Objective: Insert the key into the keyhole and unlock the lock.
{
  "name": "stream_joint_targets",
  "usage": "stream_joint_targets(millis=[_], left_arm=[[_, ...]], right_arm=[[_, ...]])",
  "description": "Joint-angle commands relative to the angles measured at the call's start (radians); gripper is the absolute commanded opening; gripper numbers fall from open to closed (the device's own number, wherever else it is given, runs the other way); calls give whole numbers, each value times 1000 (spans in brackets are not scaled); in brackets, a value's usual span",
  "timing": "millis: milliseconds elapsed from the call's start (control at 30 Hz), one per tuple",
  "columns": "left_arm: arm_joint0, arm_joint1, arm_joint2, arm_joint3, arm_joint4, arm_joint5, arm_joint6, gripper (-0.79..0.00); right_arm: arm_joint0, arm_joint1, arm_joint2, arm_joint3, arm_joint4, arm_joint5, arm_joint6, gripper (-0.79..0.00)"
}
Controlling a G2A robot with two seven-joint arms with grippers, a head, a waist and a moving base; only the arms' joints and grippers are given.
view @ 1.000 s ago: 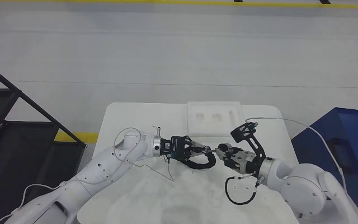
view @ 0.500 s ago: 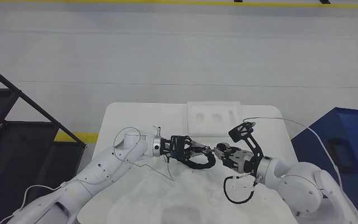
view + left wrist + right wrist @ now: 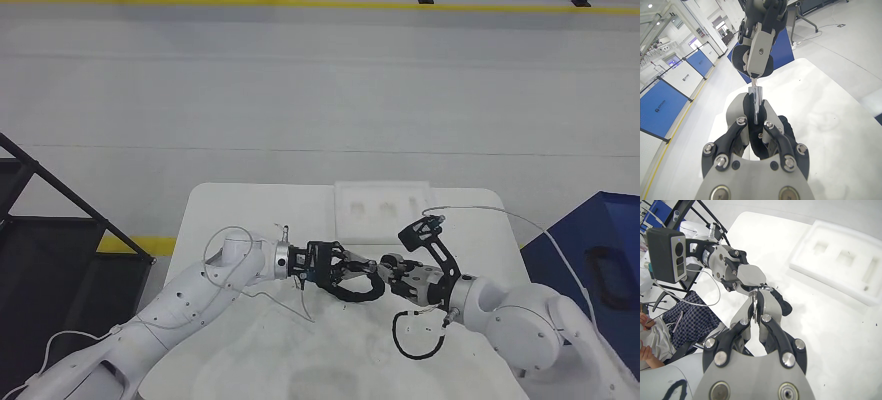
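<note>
My left pincer is clamped around the lock, a chrome cylinder on a black cable, just below the centre of the top view. My right pincer pinches the key. The key's blade meets the cylinder's end, but I cannot tell how deep it sits. Both hang over the white bench. A foam tray lies beyond them, toward the upper middle.

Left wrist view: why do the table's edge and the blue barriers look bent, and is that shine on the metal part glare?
Left wrist view: the wide lens bows the table edge and blue barriers; the chrome lock cylinder carries bright glare streaks. Right wrist view: the foam tray also looks bowed, its pockets lightly shaded.
</note>
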Motion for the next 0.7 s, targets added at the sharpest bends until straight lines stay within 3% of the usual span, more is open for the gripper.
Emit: stream_joint_targets(millis=[0,33,300,433,533,667], left_arm=[[3,-1,-2,4,-9,-10,6,-785],[6,-2,-5,7,-25,-14,19,-785],[1,-5,-28,58,-95,-117,6,-785],[-8,2,-47,69,-142,-241,-9,-785],[-15,6,-48,88,-202,-337,-54,-785],[-63,24,23,109,-356,-337,-207,-785]], right_arm=[[8,-2,-1,5,15,-15,-7,-382],[11,-1,-3,7,15,-31,-2,0],[21,12,32,-1,-90,-237,18,0],[12,23,65,-7,-155,-382,23,0],[2,30,82,-8,-180,-467,38,0],[-9,38,91,-9,-189,-551,82,0]])
